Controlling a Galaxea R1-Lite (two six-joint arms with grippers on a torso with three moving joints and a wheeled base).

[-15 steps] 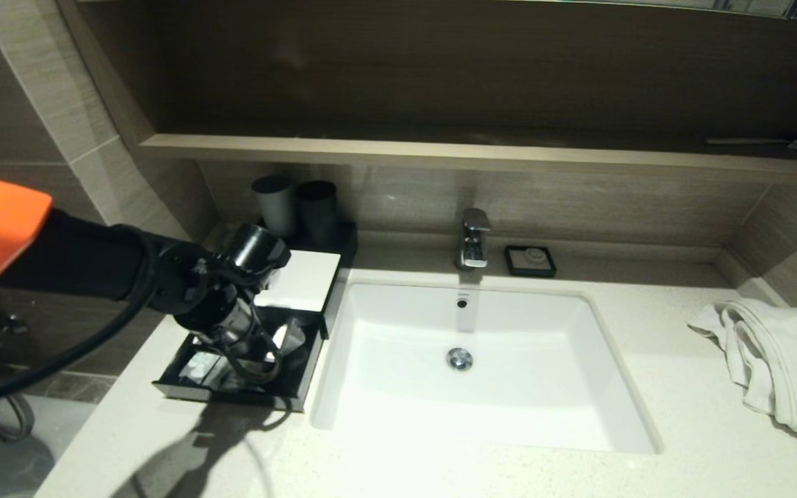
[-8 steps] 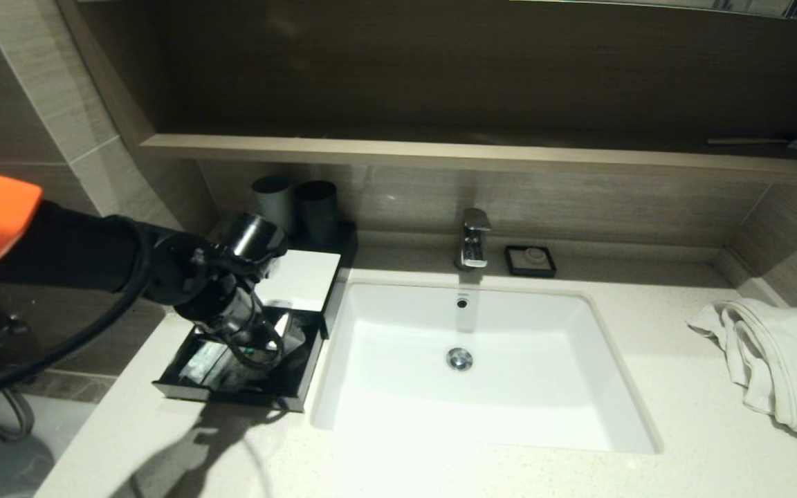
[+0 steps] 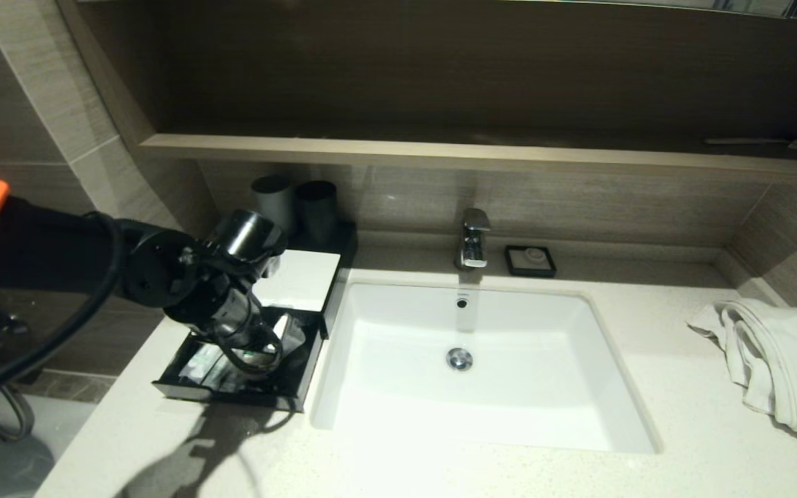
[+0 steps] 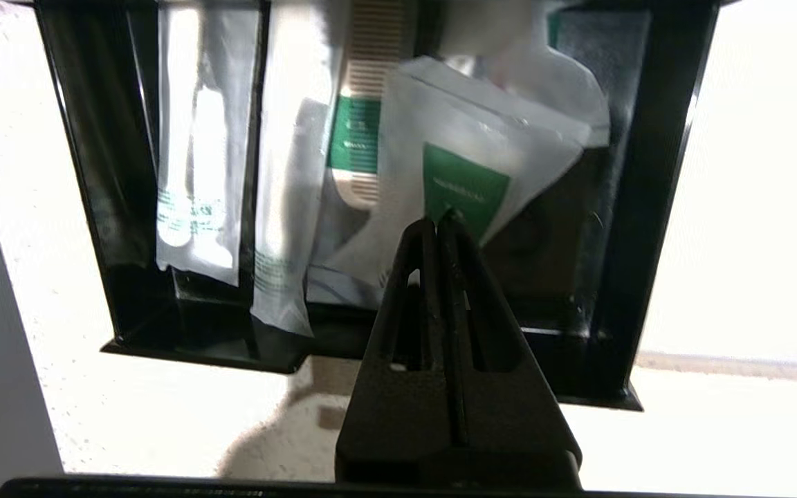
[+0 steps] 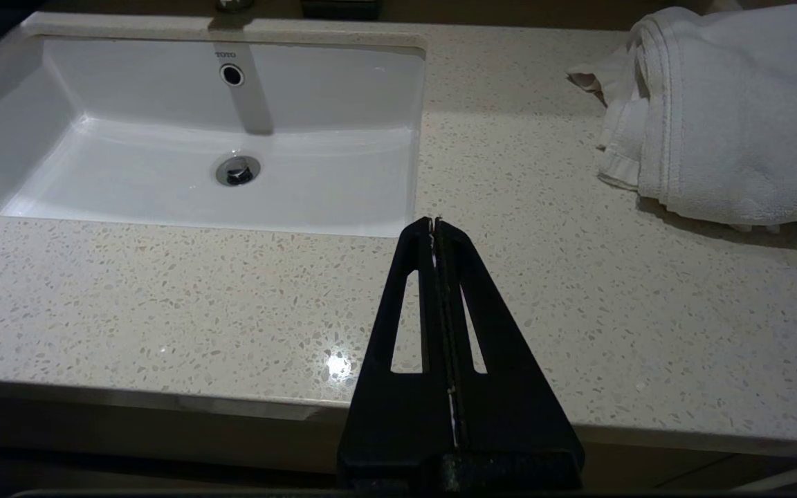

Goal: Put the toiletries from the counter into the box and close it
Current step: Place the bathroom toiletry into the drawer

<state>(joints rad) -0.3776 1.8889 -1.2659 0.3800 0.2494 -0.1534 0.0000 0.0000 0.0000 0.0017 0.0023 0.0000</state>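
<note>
The speckled stone worktop [image 3: 682,415] carries the black box [image 3: 301,280] at far left, its drawer [image 3: 232,394] pulled out. Wrapped toiletries [image 4: 468,173] lie inside. The left hand [image 4: 440,221] hovers over them, fingers pressed together. The right hand [image 5: 435,223], likewise closed, hangs at the near edge.

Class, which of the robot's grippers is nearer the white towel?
Right. The right gripper hovers over the counter near the towel; the left gripper is over the box drawer.
</note>
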